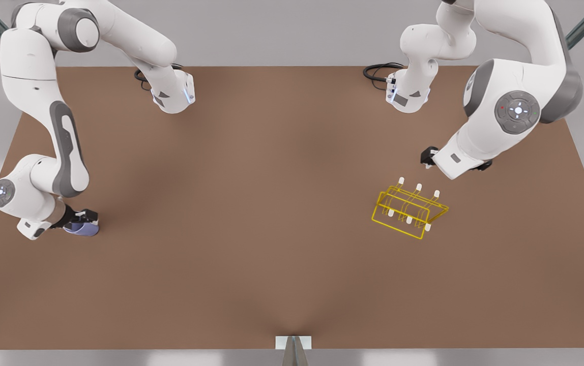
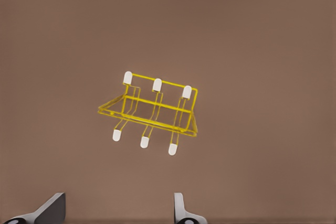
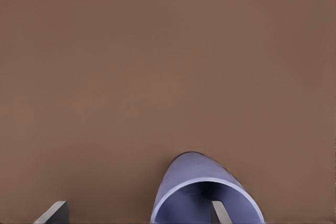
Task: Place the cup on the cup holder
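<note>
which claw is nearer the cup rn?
Right. The right claw is at the cup, one finger inside its rim. The left claw hangs open near the yellow rack, far across the table.

The brown table (image 1: 271, 229) lies bare between the cup (image 1: 82, 229) at the front view's left and the cup holder (image 1: 409, 211) at its right — nothing stands in that stretch. Six white-tipped prongs rise from the holder. Beside it hangs the left gripper (image 1: 457, 163) — its arm looms above the holder's far side.
</note>
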Available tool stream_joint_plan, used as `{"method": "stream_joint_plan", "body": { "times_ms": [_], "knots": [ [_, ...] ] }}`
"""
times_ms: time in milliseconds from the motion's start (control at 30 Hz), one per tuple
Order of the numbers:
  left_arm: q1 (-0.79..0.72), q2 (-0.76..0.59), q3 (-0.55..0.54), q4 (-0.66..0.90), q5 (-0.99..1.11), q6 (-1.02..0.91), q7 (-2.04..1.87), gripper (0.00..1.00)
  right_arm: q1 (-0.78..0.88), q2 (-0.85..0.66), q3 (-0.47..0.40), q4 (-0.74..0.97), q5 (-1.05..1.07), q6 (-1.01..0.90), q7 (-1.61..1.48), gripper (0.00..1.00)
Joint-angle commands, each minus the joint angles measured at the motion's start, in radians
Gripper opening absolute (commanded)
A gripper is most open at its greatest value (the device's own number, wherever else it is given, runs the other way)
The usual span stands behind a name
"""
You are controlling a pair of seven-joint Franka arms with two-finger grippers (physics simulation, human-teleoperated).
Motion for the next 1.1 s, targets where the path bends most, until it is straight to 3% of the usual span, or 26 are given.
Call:
{"method": "stream_joint_plan", "body": {
  "times_ms": [0,600,700,833,933,1000,1033,1067],
  "knots": [
    [0.001,-0.001,-0.004,0.000,0.001,-0.004,-0.001,1.00,-0.003,0.001,0.000,0.000,0.001,0.003,-0.116,1.00],
    [0.001,-0.001,-0.005,0.000,0.001,-0.007,-0.001,1.00,-0.007,0.033,0.000,-0.037,-0.004,0.018,-0.105,1.00],
    [0.001,-0.001,-0.005,0.000,0.001,-0.010,-0.001,1.00,-0.017,0.042,0.000,-0.037,-0.004,0.018,-0.104,0.88],
    [0.001,-0.003,-0.005,0.000,0.001,-0.010,-0.001,1.00,-0.018,0.042,0.000,-0.034,-0.005,0.018,-0.107,0.45],
    [0.001,-0.001,-0.022,0.000,0.001,-0.010,-0.001,1.00,-0.020,0.042,0.000,-0.034,-0.004,0.016,-0.103,0.37],
    [0.001,-0.001,-0.022,0.000,0.001,-0.010,-0.001,1.00,-0.021,0.042,0.000,-0.034,-0.004,0.016,-0.105,0.36],
    [0.001,-0.001,-0.022,0.000,0.001,-0.010,-0.001,1.00,-0.023,0.042,0.000,-0.034,-0.004,0.015,-0.111,0.32],
    [0.001,-0.001,-0.022,0.000,0.001,-0.010,-0.001,1.00,-0.023,0.040,0.000,-0.032,-0.007,0.012,-0.116,0.22]
  ]
}}
